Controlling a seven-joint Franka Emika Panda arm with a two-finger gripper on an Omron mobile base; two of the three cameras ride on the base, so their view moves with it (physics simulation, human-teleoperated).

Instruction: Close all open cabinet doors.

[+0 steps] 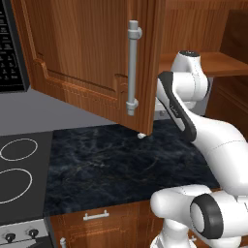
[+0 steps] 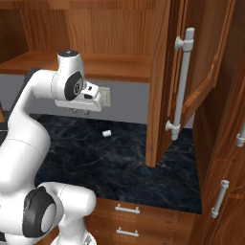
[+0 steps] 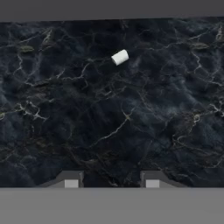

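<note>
Right up close, the big white robot arm (image 1: 213,145) is seen rising over the dark stone desk (image 1: 121,164). Two tall cabinet doors are swung wide open above the desk, with their long grey handles (image 1: 131,68) facing out. The pincer (image 3: 111,181) is pointed down at the desk, its two tips spread apart with nothing held between them. A tiny white roll (image 3: 120,57) is seen lying on the desk, under one door's bottom corner. The doors are not yet touched. They could be missed or bumped on their thin edges if the arm is swung too fast, and the little roll could be knocked away.
</note>
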